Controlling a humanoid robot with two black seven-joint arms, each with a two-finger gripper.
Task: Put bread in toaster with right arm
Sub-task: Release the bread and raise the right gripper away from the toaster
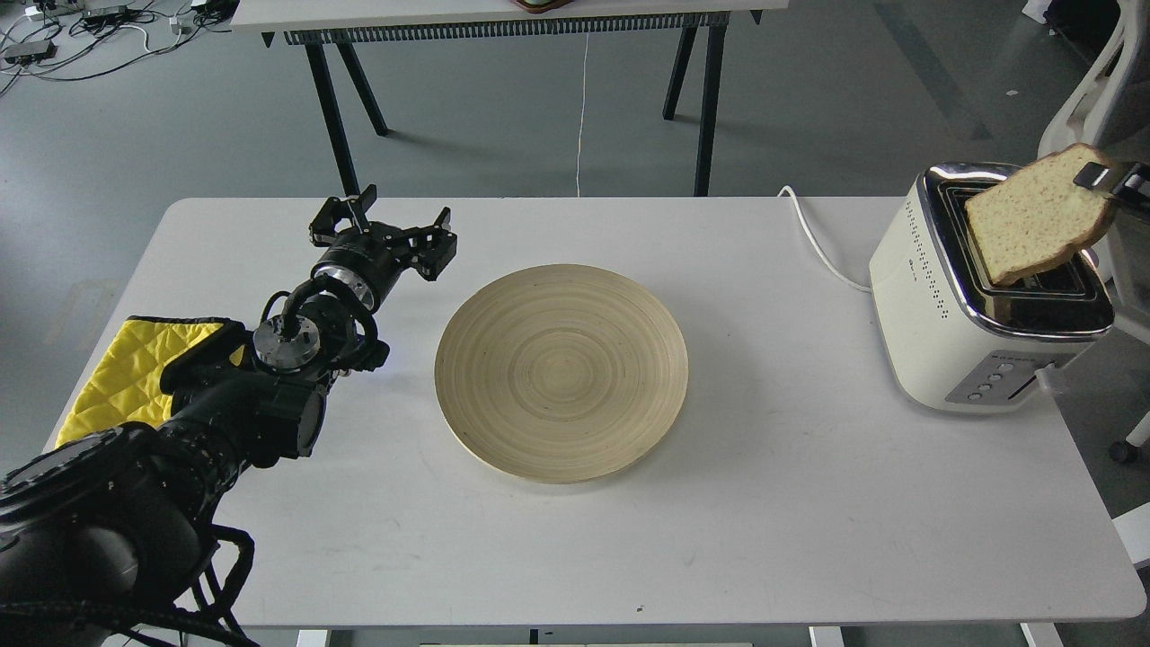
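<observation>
Right gripper (1107,182) is pinching the bread (1038,218) by its top corner; the slice hangs tilted, bottom edge dipping into a slot of the chrome-topped toaster (952,314). Left gripper (382,226) sits spread apart over the white table (791,503), near the round wooden plate (561,373). Grey floor behind.

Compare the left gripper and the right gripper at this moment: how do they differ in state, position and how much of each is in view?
The left gripper is open and holds nothing; the right gripper is shut on the bread. The left hangs over the table beside the wooden plate; the right is at the toaster, the slice's lower edge at a slot. The left shows whole; the right is cut off at the frame edge. Both have black fingers.
</observation>
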